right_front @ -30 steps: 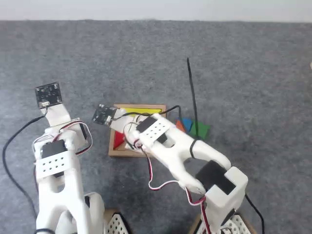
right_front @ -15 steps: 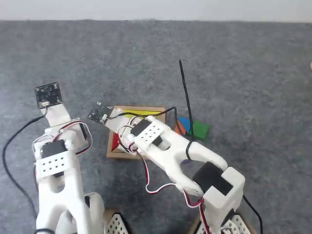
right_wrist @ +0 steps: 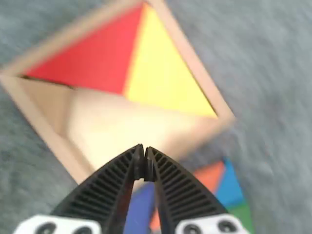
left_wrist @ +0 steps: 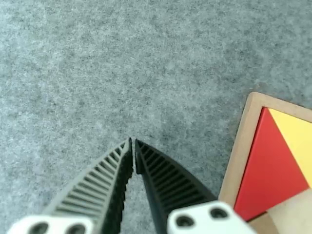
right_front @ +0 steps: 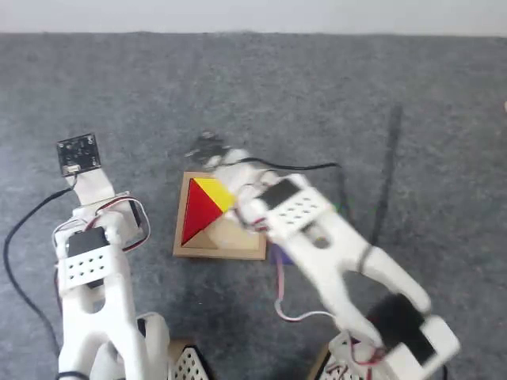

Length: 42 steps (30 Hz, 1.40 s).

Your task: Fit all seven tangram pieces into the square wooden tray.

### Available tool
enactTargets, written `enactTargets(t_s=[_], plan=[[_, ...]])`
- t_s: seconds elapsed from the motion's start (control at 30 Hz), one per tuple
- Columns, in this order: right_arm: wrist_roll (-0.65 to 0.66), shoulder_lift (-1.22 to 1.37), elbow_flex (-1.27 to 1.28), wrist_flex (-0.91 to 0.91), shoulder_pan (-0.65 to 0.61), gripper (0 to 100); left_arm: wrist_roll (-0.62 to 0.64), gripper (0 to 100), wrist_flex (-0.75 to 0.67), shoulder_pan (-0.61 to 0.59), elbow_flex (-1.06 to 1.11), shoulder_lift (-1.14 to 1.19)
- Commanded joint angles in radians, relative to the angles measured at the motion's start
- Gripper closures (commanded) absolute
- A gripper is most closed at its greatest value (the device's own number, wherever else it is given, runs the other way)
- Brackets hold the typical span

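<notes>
Looking down from the high camera first: tray (right_front: 215,252) sits on the grey table (right_front: 119,87) between the two arms, its sides roughly square to them. Red triangle (right_front: 198,212) is seated, its long edge flat against the tray's rim on the left arm's side, its point aimed at the tray's middle. Yellow triangle (right_front: 215,192) touches it along one short edge, long edge toward the far rim, point also inward. The tray floor that shows beyond them is bare wood. Right arm (right_front: 305,218) hangs over the tray's other side and covers it.

Left wrist camera: left pincer (left_wrist: 132,142) has its fingers pressed together with nothing between them. It is over bare table, just outside the tray corner that holds the red triangle.

Right wrist camera: right pincer (right_wrist: 144,148) is likewise closed and empty, tips above bare tray floor near the rim. Beyond that rim, on the table, loose pieces lie huddled together: orange piece (right_wrist: 209,178), blue piece (right_wrist: 229,187), green piece (right_wrist: 241,214), and a dark blue piece (right_wrist: 140,210) seen between the fingers.

Handling, my guess: thin, stiff, light pieces with smooth faces, likely to skid on the wood. They lie flat, so there is little edge to bite. Better to pinch across two straight edges near the broad middle than at a sharp tip, where a piece could pivot. Two of seven are in.
</notes>
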Motion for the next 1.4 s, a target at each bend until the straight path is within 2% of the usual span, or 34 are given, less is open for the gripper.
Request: enactTargets(t_s=[0.0,0.27,0.43,0.57,0.7,0.87,1.07,1.37], plan=[[-0.009,-0.171,0.092,0.005,0.065,99.0,0.009,99,-0.048,0.002,-0.022,-0.029],[-0.006,-0.288,0.227,0.005,0.081,98.9,0.005,99,-0.063,0.049,0.001,-0.031],[-0.055,-0.231,0.209,-0.001,0.176,98.6,0.005,99,-0.063,0.049,0.001,-0.032],[-0.051,-0.208,0.196,0.054,0.214,90.6,0.005,99,-0.060,0.049,0.001,-0.032],[0.023,-0.225,0.249,0.114,0.128,87.4,0.005,99,-0.055,0.049,-0.001,-0.032],[0.077,-0.262,0.333,0.061,0.091,87.0,0.005,99,-0.055,0.049,-0.002,-0.032],[0.077,-0.263,0.364,0.053,-0.033,77.9,0.005,99,-0.055,0.068,0.001,-0.032],[0.028,-0.262,0.387,0.033,-0.101,77.6,0.003,99,-0.055,0.074,0.001,-0.032]])
